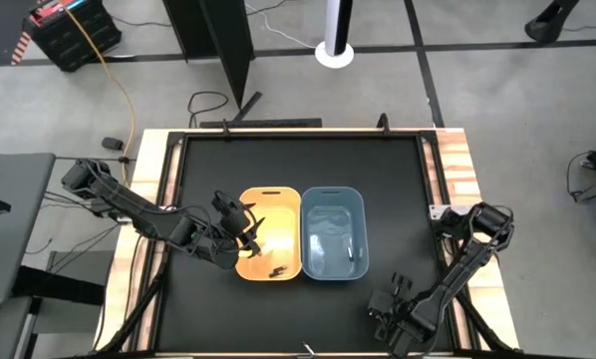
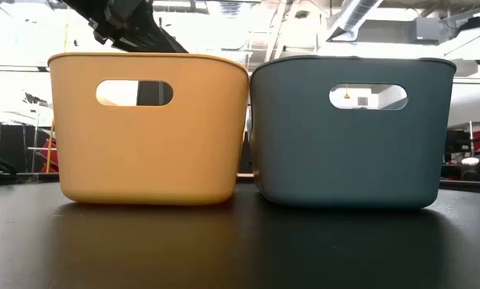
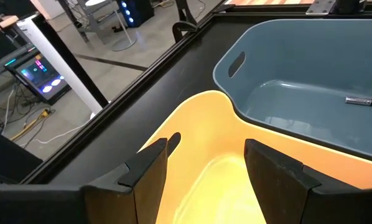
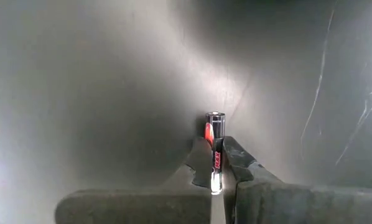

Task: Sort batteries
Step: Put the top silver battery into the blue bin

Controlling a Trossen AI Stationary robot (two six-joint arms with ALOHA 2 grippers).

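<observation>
Two plastic bins stand side by side mid-table: a yellow bin [image 1: 270,191] [image 2: 144,152] and a blue bin [image 1: 334,189] [image 2: 348,144]. Dark batteries [image 1: 275,269] lie on the yellow bin's floor. One battery [image 3: 363,101] [image 1: 354,255] lies on the blue bin's floor. My left gripper [image 1: 246,231] [image 3: 204,152] hovers open over the yellow bin's inside, with nothing between its fingers. My right gripper [image 1: 386,304] is at the table's near right part, shut on a mostly black battery with red lettering [image 4: 214,124]. My right gripper [image 4: 214,146] pinches the battery by its red-lettered body [image 4: 216,163] between the two fingers. The battery lies along the fingers, and its black end [image 4: 214,118] sticks out past the fingertips toward the black mat. Whether that end touches the mat cannot be told.
The black mat [image 1: 208,179] has a raised black frame [image 1: 455,170] around it. The bins' tall walls fill the low view, with bare mat [image 2: 240,249] in front of them. A black stand [image 1: 223,50] and cables lie on the floor beyond the far edge.
</observation>
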